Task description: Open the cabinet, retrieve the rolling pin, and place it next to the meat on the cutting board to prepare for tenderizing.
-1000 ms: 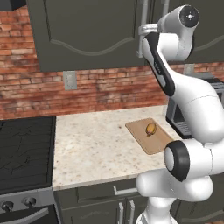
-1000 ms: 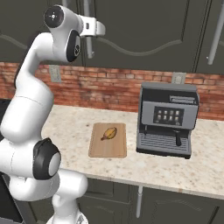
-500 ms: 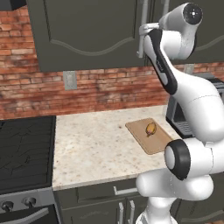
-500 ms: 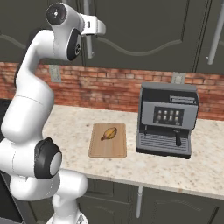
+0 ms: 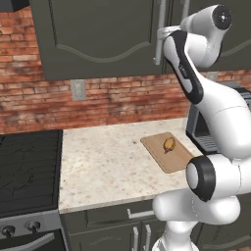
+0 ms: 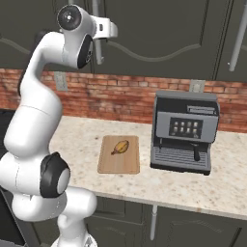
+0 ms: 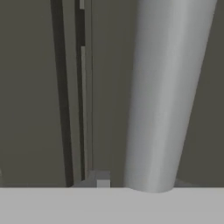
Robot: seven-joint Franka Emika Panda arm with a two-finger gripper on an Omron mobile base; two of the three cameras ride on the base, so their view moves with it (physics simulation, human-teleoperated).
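Note:
The dark cabinet [image 5: 98, 34] is closed, and its long silver handle [image 5: 158, 49] runs down the door's right edge. My gripper [image 5: 160, 37] is up at that handle [image 6: 98, 53] and still open. In the hand view the handle [image 7: 166, 87] stands huge and very close, with the door seam to its left. Down on the counter, the small golden-brown meat [image 5: 168, 143] lies on the tan cutting board [image 5: 172, 161]. The right base view has the meat [image 6: 120, 146] and the board [image 6: 118, 163] too. The rolling pin is hidden.
A grey coffee machine [image 6: 183, 132] stands on the speckled counter [image 5: 108, 162] just right of the board. A black stove [image 5: 27, 166] adjoins the counter's left end. Another wall cabinet handle [image 6: 236, 38] hangs further right. Brick wall behind, with an outlet [image 5: 77, 89].
The hand has eased slightly closer onto the handle and the fingers are still open. The door, meat and board have not moved.

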